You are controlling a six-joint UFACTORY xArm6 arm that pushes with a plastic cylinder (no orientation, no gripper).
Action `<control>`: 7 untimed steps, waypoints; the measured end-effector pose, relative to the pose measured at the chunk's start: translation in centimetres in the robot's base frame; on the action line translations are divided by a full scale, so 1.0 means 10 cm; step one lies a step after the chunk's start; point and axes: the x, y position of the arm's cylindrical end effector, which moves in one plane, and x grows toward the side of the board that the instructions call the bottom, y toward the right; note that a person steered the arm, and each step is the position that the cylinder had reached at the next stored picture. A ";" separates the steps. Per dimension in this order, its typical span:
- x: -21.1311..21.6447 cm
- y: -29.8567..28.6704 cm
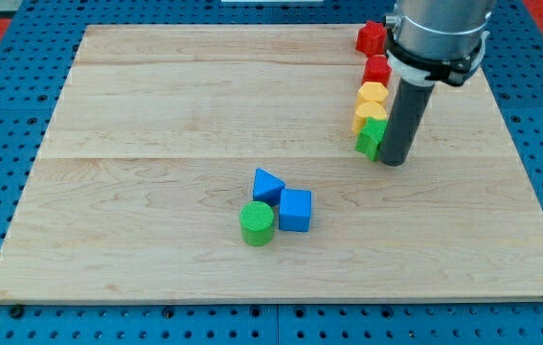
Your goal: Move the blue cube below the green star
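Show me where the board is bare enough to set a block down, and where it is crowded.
Bare: the view's left part of the board, up to the green cylinder, and the strip along the view's bottom below the green cylinder.

Crowded: the centre cluster of green cylinder, blue cube and blue triangular block, and the column at upper right, where my tip stands beside the green star.

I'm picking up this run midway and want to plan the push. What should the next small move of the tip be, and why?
Probably bring my tip away from the green star, toward the view's bottom-left, to the left side of the blue cube. The tip sits right beside the star, far from the cube, which lies touching the green cylinder and blue triangle block and must go rightward to end below the star.
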 end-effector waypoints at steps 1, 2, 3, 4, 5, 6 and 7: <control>0.22 0.14; 1.03 -0.18; 1.30 -1.03; 1.21 -1.55; 0.97 -1.51; 0.80 -1.26; 0.71 -0.99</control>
